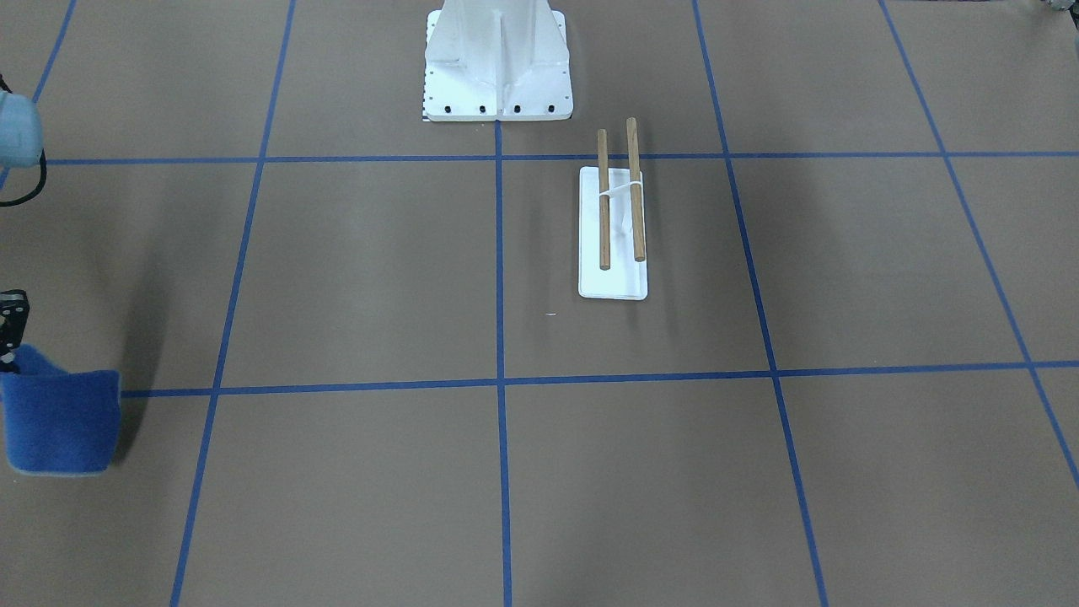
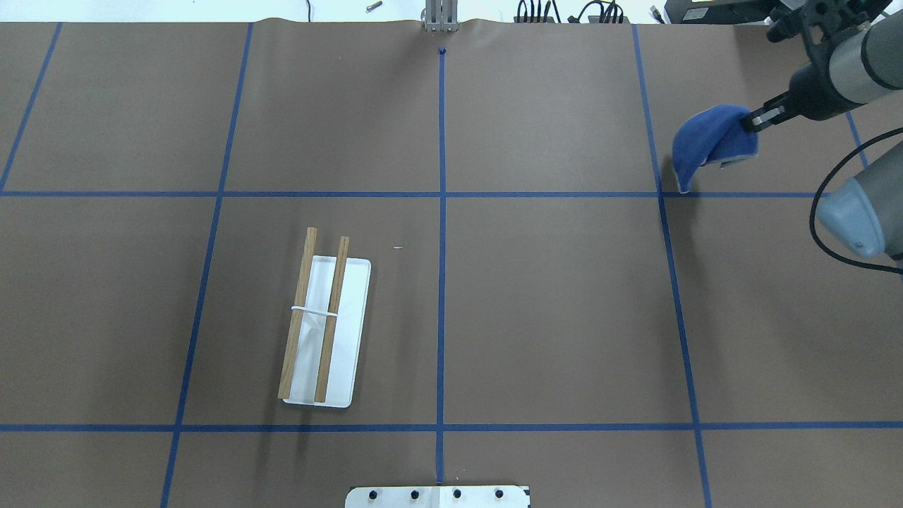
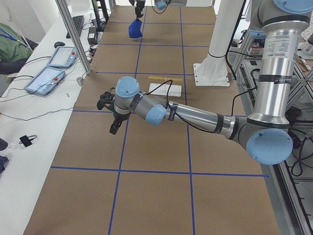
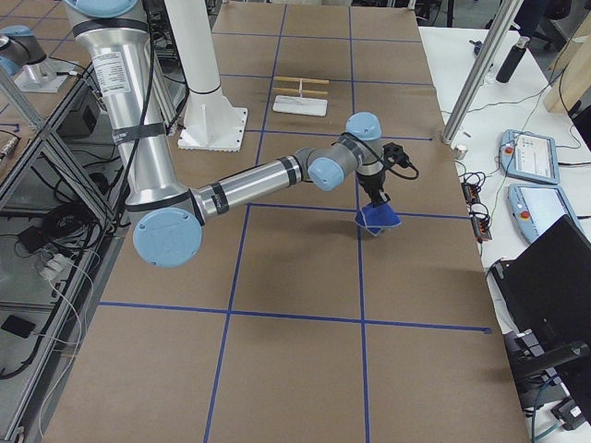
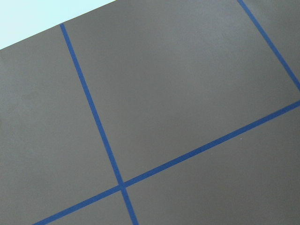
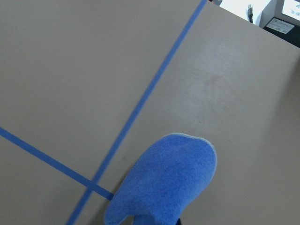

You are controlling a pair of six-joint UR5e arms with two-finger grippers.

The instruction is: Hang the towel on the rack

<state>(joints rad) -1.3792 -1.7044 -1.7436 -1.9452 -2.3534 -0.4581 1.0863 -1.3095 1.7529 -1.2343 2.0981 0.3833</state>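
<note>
The blue towel (image 2: 709, 144) hangs folded from my right gripper (image 2: 755, 121), which is shut on its top edge and holds it above the table at the far right. It also shows in the front view (image 1: 59, 421), the right wrist view (image 6: 164, 183) and the right side view (image 4: 379, 219). The rack (image 2: 324, 324), a white base with two wooden rods, stands left of centre, far from the towel; the front view (image 1: 614, 228) shows it too. My left gripper (image 3: 114, 128) shows only in the left side view, above bare table; I cannot tell if it is open.
The big white bolted pedestal (image 1: 497, 67) stands at the robot's edge of the table, near the rack. Blue tape lines (image 2: 441, 247) divide the brown table into squares. Tablets and cables (image 3: 49, 73) lie on the white bench beyond the far edge.
</note>
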